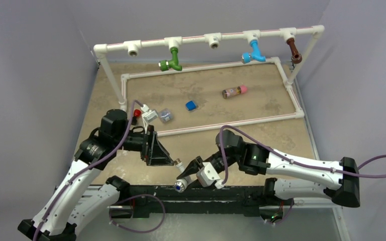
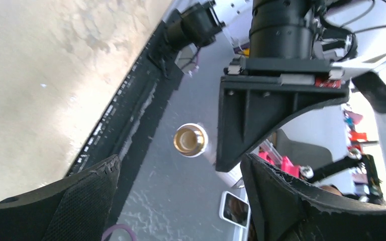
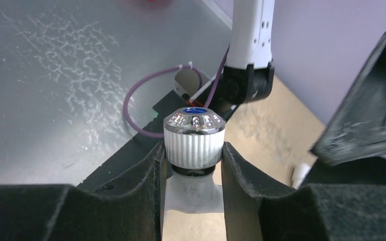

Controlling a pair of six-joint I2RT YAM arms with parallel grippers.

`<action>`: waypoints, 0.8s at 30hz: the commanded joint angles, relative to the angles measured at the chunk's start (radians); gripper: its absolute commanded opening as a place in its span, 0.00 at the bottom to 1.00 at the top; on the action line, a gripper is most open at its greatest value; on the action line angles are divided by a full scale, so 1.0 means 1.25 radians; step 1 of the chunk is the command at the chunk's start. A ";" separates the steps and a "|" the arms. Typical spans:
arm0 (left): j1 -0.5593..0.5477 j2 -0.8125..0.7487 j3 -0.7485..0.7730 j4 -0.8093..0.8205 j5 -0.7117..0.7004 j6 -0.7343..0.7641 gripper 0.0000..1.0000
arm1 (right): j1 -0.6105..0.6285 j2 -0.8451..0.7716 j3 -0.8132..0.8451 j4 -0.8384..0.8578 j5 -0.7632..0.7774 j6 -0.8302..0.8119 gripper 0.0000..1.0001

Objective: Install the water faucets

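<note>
My right gripper [image 1: 193, 173] is shut on the ribbed knob of the white faucet [image 1: 180, 182], held above the table's near edge. In the right wrist view the chrome-topped knob [image 3: 194, 138] sits clamped between my right gripper's [image 3: 193, 153] pads. My left gripper [image 1: 168, 159] is open, just left of the faucet's free end. In the left wrist view that brass-lined end [image 2: 190, 140] faces the camera, beyond my left gripper's [image 2: 181, 160] spread fingers. Green [image 1: 171, 61], blue [image 1: 254, 53] and brown [image 1: 294, 51] faucets hang from the pipe frame [image 1: 196, 39].
Two T-fittings on the top pipe have nothing in them [image 1: 133, 48], [image 1: 213, 41]. A blue cube [image 1: 190, 105], a pink-capped bottle [image 1: 234, 91] and a small clear-grey packet and a red part lie inside the floor pipe rectangle [image 1: 296, 103].
</note>
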 commanded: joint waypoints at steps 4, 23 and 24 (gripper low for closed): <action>0.003 0.001 -0.050 0.069 0.178 0.002 0.86 | 0.004 0.005 0.076 -0.002 -0.111 -0.071 0.00; 0.003 0.001 -0.120 0.241 0.342 -0.098 0.77 | 0.003 0.093 0.147 0.042 -0.157 -0.088 0.00; 0.003 0.000 -0.121 0.244 0.344 -0.099 0.75 | 0.003 0.097 0.149 0.043 -0.160 -0.088 0.00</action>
